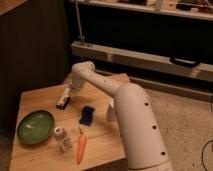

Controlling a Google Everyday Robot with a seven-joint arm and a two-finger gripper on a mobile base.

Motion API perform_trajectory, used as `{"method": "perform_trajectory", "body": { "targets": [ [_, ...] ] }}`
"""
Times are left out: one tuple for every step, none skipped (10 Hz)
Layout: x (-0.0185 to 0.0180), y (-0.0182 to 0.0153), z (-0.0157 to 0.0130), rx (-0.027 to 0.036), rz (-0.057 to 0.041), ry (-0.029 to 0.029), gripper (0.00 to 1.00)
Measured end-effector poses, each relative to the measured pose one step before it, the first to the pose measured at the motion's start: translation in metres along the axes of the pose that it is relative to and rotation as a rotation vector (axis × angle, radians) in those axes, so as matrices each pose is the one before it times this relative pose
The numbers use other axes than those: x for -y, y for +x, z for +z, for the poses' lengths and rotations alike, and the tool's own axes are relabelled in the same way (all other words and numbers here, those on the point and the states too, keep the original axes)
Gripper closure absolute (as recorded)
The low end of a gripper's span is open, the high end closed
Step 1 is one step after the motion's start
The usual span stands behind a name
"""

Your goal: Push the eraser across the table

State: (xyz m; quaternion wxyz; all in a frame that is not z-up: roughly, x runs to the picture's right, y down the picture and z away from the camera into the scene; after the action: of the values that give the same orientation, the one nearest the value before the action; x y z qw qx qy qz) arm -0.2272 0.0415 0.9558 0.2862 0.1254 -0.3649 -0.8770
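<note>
The eraser [63, 102], a small black block with a white strip on top, lies on the light wooden table [35, 97] left of centre. My gripper [70, 90] is shut, at the end of the white arm, and comes down at the eraser's far right end, touching or almost touching it. The wrist covers the fingertips.
A rounded blue block [86, 115] lies just right of the eraser. A green bowl [36, 126] sits at the front left, with a small bottle [62, 138] and a carrot [81, 148] near the front edge. A white cup [111, 112] stands partly hidden behind my arm.
</note>
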Motion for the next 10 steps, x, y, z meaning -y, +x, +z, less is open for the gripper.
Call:
{"method": "perform_trajectory", "body": {
  "targets": [
    [0.00127,-0.00011,0.00224,0.00283,-0.00175,0.00347,0.98],
    [0.00032,0.00015,0.00072,0.00021,-0.00318,0.00104,0.98],
    [0.00139,0.00331,0.00042,-0.00120,-0.00818,0.00150,0.98],
    [0.00190,0.00401,0.00117,-0.00061,-0.00789,0.00225,0.98],
    [0.00153,0.00467,0.00083,0.00011,-0.00977,0.00142,0.98],
    [0.00027,0.00563,0.00132,-0.00002,-0.00928,0.00144,0.98],
    [0.00193,0.00872,0.00370,0.00566,-0.01473,0.00524,0.98],
    [0.00322,0.00809,0.00497,0.00729,-0.01313,0.00739,0.98],
    [0.00180,0.00357,0.00475,0.01084,-0.00706,0.00823,0.98],
    [-0.00013,0.00209,0.00616,0.00963,-0.00573,0.00739,0.98]
  ]
}}
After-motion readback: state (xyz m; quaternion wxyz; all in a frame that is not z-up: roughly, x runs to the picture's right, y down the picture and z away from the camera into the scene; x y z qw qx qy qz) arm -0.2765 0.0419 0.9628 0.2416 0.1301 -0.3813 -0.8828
